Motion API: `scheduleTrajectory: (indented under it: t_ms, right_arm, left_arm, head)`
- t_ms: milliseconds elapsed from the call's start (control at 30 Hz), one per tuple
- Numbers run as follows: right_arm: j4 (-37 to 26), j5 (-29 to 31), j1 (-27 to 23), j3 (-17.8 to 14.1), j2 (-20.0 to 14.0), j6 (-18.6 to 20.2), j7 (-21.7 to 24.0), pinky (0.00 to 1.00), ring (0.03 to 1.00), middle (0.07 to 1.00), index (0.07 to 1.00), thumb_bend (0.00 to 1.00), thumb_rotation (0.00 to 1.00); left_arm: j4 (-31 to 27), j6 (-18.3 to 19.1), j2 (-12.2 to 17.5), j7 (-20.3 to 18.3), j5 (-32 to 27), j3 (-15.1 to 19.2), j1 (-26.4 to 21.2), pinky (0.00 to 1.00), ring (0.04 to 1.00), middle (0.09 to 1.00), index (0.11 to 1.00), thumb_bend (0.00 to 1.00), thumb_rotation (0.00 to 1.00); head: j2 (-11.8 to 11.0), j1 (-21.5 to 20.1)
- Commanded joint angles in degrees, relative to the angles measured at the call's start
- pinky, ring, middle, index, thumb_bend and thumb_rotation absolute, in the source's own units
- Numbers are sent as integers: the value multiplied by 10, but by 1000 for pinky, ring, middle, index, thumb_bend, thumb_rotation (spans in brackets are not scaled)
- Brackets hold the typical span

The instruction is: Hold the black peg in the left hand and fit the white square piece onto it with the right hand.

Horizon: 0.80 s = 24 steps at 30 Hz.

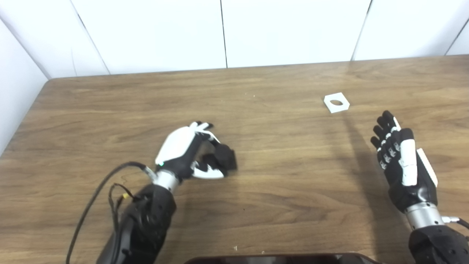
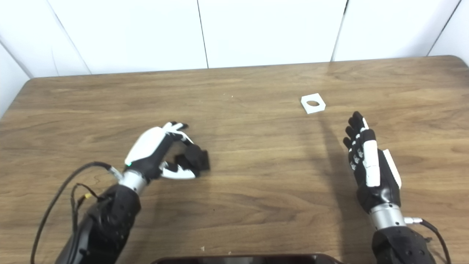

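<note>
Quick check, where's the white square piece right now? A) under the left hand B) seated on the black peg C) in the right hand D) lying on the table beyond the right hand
D: the white square piece lies flat on the table, apart from the right hand, whose fingers are spread and hold nothing; the left hand is curled around the black peg.

Bright, even overhead light is filling both views, and the white wall panels are washing out almost to blank. The wooden table is showing a long soft shadow beside the right hand. Both pictures are looking slightly soft, with mild bowing at the edges.
</note>
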Motion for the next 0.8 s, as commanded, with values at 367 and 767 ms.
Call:
scheduleTrajectory:
  t_ms: [367,767]
  right_arm:
    - [-14,-4,-8,14,5,-18,5,1000,1000,1000,1000,616,1000]
    - [-19,-7,-3,13,6,-14,-2,1000,1000,1000,1000,637,1000]
  left_arm:
    - [-29,-31,-44,-18,44,-58,19,1000,998,919,491,506,84]
    - [-26,-42,-66,-36,62,-71,27,1000,998,921,492,506,86]
  head:
    - [4,-5]
    - [5,-9]
